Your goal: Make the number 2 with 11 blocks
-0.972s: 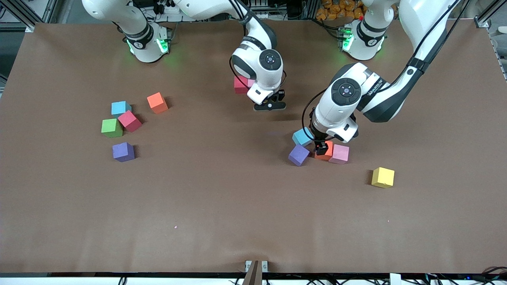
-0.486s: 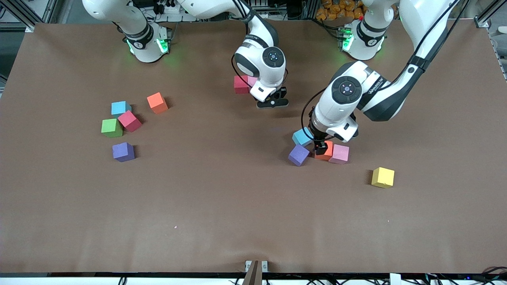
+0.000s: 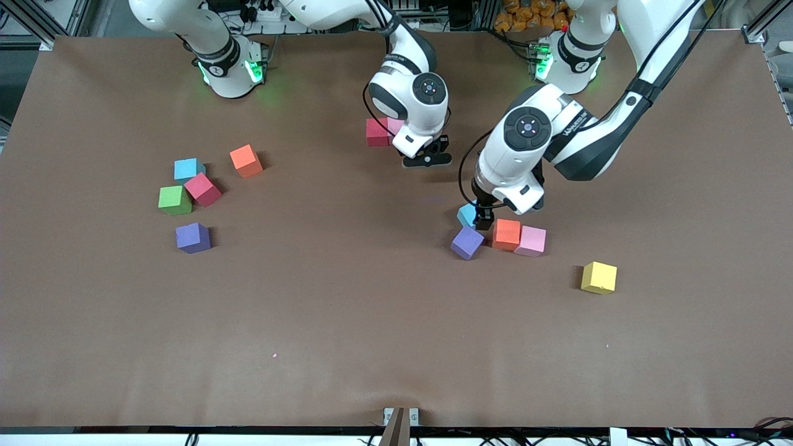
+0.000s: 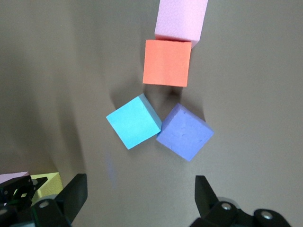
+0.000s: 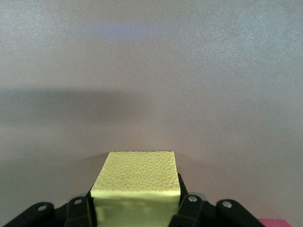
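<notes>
My right gripper is shut on a yellow block above the table's middle, beside a red block and a pink block. My left gripper hangs open with bare table between its fingers. It is next to a light blue block that touches a purple block. An orange block and a pink block lie side by side close by. No number 2 is in view.
Toward the right arm's end lie a light blue block, an orange block, a red block, a green block and a purple block. A second yellow block lies alone toward the left arm's end.
My left gripper has come up off the orange block and moved over beside the light blue block. The right gripper drifted slightly away from the red and pink blocks with the yellow block in it.
</notes>
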Controlling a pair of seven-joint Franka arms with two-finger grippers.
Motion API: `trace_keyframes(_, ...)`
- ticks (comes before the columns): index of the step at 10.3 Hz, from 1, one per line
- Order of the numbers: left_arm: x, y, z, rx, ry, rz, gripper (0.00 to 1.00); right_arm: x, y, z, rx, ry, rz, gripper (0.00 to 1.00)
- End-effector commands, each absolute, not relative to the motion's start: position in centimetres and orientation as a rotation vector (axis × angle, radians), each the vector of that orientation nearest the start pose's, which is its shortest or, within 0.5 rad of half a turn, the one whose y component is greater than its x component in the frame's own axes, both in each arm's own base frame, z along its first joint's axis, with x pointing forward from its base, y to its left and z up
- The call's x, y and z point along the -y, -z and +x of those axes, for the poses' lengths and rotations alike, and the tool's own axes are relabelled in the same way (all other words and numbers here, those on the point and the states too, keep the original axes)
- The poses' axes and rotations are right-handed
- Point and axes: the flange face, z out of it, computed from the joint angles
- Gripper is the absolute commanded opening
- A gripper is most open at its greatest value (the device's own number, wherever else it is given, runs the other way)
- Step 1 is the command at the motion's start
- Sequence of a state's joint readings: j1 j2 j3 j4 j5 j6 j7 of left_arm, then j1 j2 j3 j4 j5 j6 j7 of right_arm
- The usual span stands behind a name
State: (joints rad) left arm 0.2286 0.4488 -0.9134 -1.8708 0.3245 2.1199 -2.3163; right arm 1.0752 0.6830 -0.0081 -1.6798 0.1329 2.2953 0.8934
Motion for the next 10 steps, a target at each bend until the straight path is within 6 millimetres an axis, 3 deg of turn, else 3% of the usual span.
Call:
trace_keyframes(1,34.8,-36.7,51.3,2.084,-0.116,-2.359,1.0,-59.2,-19.3,31.6,0.087,-0.176,-3.155,0.18)
trace_keyframes(4,32.7,-38.8,53.9,1.841,-0.097,-2.595,1.0,-59.2,-19.2,31.2,0.088,-0.184,-3.161,0.18)
trace_keyframes(7,28.5,-38.4,56.2,1.351,-0.083,-2.877,1.0,-59.2,-18.9,30.5,0.099,-0.189,-3.166,0.18)
trace_keyframes(10,27.1,-38.0,56.9,0.987,-0.058,-3.006,1.0,-59.3,-18.5,29.5,0.122,-0.196,-3.176,0.21)
